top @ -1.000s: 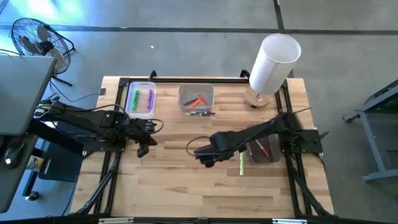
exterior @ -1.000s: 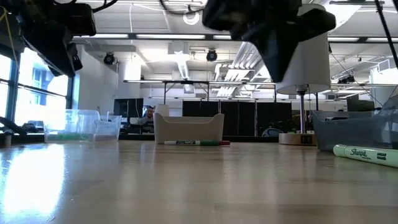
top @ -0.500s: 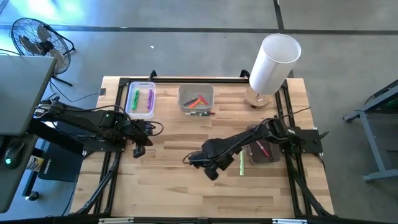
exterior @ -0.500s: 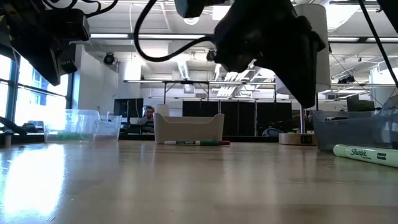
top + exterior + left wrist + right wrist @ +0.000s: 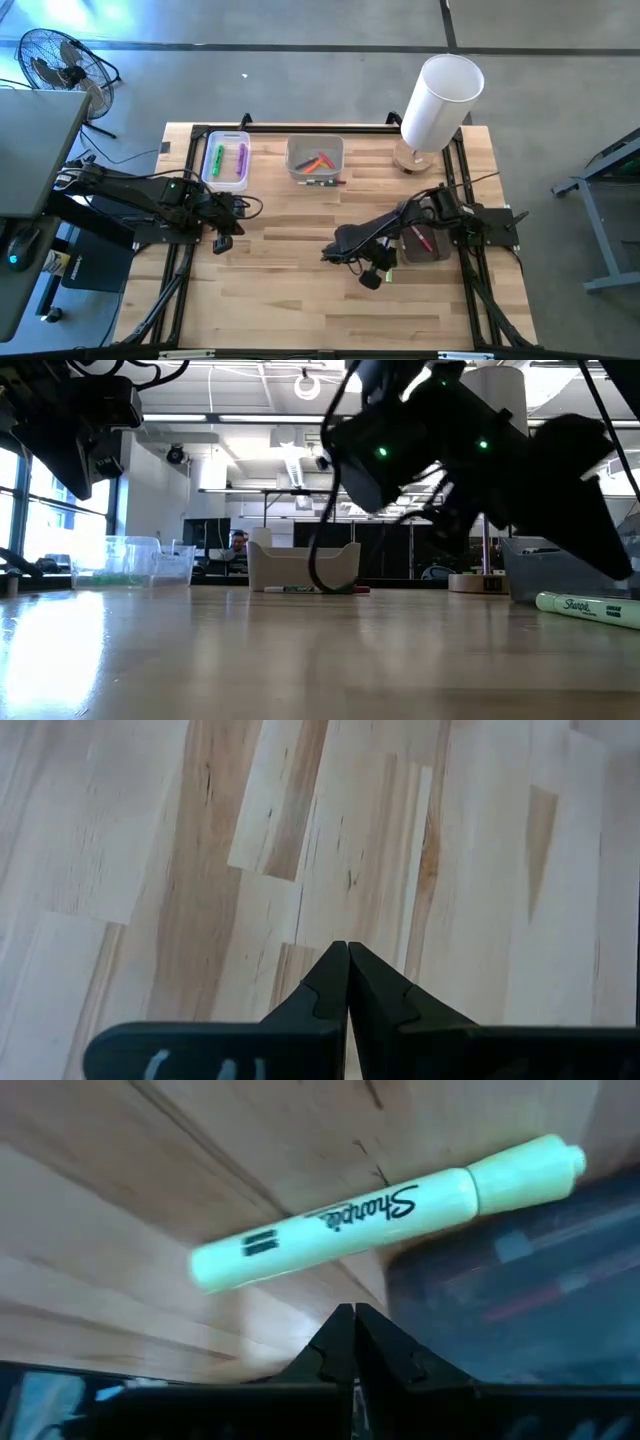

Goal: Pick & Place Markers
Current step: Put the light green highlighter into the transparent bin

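Right hand (image 5: 353, 1316), fingers together and empty, hovers directly over the pale green marker (image 5: 385, 1213) lying flat on the desk (image 5: 300, 290), long axis crosswise, beside the dark bin (image 5: 428, 245). Left hand (image 5: 347, 952), likewise closed, waits well apart.

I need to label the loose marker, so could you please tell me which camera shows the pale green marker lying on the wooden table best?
The right wrist view: the pale green marker fills it, lettering readable. The low view shows part of it at the edge; the high view mostly hides it; the left wrist view shows none.
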`<state>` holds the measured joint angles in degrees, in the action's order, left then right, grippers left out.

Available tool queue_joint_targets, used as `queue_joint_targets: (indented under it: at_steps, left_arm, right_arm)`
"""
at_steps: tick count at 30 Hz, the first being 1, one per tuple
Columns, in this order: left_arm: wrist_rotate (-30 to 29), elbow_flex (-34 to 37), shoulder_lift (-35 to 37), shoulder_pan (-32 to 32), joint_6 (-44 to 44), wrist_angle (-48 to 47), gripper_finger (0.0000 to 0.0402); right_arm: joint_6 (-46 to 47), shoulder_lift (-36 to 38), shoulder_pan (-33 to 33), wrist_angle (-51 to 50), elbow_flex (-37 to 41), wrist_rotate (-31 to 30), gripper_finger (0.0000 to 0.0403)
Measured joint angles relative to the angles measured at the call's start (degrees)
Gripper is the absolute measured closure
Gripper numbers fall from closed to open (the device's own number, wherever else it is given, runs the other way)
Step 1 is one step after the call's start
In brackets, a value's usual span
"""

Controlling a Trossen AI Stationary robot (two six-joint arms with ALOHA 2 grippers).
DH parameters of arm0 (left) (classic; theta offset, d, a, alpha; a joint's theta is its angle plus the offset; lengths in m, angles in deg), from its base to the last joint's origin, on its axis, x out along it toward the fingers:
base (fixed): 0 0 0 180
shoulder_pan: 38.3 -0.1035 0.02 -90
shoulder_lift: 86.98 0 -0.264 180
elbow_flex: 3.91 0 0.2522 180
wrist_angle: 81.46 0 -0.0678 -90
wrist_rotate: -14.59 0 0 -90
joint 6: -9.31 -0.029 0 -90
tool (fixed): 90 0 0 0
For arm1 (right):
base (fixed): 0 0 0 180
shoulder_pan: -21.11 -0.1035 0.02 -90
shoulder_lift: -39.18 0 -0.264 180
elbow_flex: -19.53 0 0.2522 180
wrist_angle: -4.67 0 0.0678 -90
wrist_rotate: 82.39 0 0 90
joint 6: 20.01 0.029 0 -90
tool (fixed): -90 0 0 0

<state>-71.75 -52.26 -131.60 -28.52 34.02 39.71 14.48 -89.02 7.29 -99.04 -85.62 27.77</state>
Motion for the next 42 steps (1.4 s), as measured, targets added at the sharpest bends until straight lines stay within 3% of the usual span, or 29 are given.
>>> queue_joint_targets:
  at_steps: [10, 18, 23, 26, 30, 34, 37, 42]
  left_arm:
    - [-0.17, 0.0, 0.0, 0.0, 0.38, -0.03, 0.0401]
    - [-0.2, 0.0, 0.0, 0.0, 1.52, 0.08, 0.0401]
    - [-0.24, 0.0, 0.0, 0.0, 2.08, 0.6, 0.0401]
    - [-0.24, 0.0, 0.0, 0.0, 2.15, 1.13, 0.0401]
    - [-0.24, -0.02, -0.02, 0.0, 2.14, 1.85, 0.0401]
    - [-0.27, -0.02, -0.02, 0.0, 2.14, 1.61, 0.0401]
    - [-0.36, -0.02, -0.02, 0.0, 2.14, 1.61, 0.0401]
    - [-0.36, -0.02, -0.04, 0.0, 2.66, 1.09, 0.0401]
  right_arm:
    - [-3.06, 0.0, -0.07, 9.25, 3.75, -3.7, 0.0402]
    - [-0.96, 0.33, -0.07, 10.33, 0.46, -6.48, 0.0402]
    - [8.99, 4.31, -0.05, 7.09, -4.55, -9.46, 0.0403]
    - [20.69, 8.96, -0.16, 7.97, -7.33, -15.66, 0.0403]
    - [38.02, 15.46, -1.65, 14.87, -7.62, -31.86, 0.0402]
    - [38.9, 19.34, -2.48, 28.11, -5.49, -40.66, 0.0386]
    - [36.31, 19.69, -2.22, 38.86, -3.39, -41.14, 0.0355]
    - [29.97, 18.8, -0.6, 49.78, -0.8, -35.13, 0.0291]
